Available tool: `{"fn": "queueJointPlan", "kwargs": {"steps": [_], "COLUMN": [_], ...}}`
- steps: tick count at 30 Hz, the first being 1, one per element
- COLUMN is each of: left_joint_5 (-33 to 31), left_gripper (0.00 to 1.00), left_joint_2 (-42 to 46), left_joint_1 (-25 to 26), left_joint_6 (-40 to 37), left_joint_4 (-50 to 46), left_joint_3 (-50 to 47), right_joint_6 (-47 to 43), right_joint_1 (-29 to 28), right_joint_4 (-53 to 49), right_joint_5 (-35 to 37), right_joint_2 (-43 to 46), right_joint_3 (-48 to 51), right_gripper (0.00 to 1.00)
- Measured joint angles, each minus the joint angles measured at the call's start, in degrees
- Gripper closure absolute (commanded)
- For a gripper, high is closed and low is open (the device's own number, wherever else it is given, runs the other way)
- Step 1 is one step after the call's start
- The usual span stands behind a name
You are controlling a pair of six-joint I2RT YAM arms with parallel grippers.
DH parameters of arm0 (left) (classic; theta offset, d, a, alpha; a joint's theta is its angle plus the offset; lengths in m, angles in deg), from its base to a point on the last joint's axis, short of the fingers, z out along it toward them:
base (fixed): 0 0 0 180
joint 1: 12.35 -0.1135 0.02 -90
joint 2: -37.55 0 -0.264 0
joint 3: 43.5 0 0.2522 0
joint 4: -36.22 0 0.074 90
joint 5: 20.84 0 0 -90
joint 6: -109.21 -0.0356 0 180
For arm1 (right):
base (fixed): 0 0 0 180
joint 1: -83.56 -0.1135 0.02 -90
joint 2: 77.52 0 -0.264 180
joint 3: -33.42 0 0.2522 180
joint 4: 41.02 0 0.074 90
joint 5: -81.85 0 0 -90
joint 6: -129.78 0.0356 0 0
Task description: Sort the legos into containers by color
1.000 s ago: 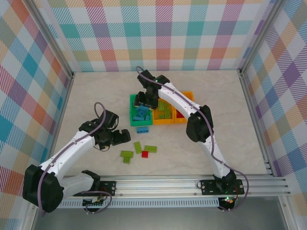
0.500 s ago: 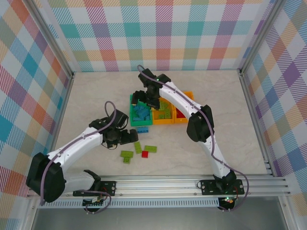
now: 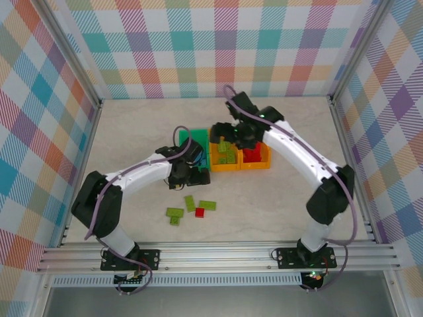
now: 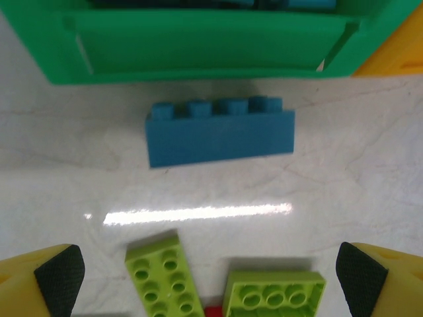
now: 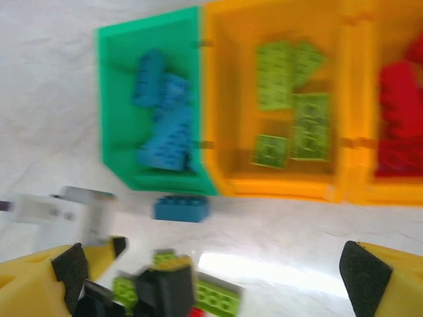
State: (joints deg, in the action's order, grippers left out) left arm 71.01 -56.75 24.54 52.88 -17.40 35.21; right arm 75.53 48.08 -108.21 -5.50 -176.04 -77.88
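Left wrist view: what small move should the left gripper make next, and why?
Probably advance and lower the open left gripper around the blue brick. It lies loose on the table just outside the green bin, ahead between the fingers, and that bin already holds blue bricks.

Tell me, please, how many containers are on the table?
3, in a row: green bin on the left holding blue legos, middle orange bin holding lime green legos, right orange bin holding red legos. None seems hidden.
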Motion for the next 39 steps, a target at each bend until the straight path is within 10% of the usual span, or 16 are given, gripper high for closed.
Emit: {"fn": "queueJointPlan", "kwargs": {"steps": [8,31,39], "left_joint_5": [-2.1,-10.3,-10.9], "left_gripper": [0.04,0.15,0.43], "left_joint_2": [-8.7,-17.0,-17.1], "left_joint_1": [1.5,2.1,2.4], "left_joint_6": [0.4,4.5,4.9], "left_joint_4": [-0.1,-2.6,-2.4], "left_joint_3": [6.6,13.0,13.0], "right_joint_6": [0.2,-3.7,-3.7], "right_joint_1": [9.7,19.7,20.9], "right_joint_4": [2.0,6.1,6.9], "right_joint_5": [0.9,-5.9,-8.1], "right_joint_2": [7.7,8.8,7.2], "right_joint_3": [18.7,19.8,19.7], "right_gripper": [0.01,0.00,0.00]}}
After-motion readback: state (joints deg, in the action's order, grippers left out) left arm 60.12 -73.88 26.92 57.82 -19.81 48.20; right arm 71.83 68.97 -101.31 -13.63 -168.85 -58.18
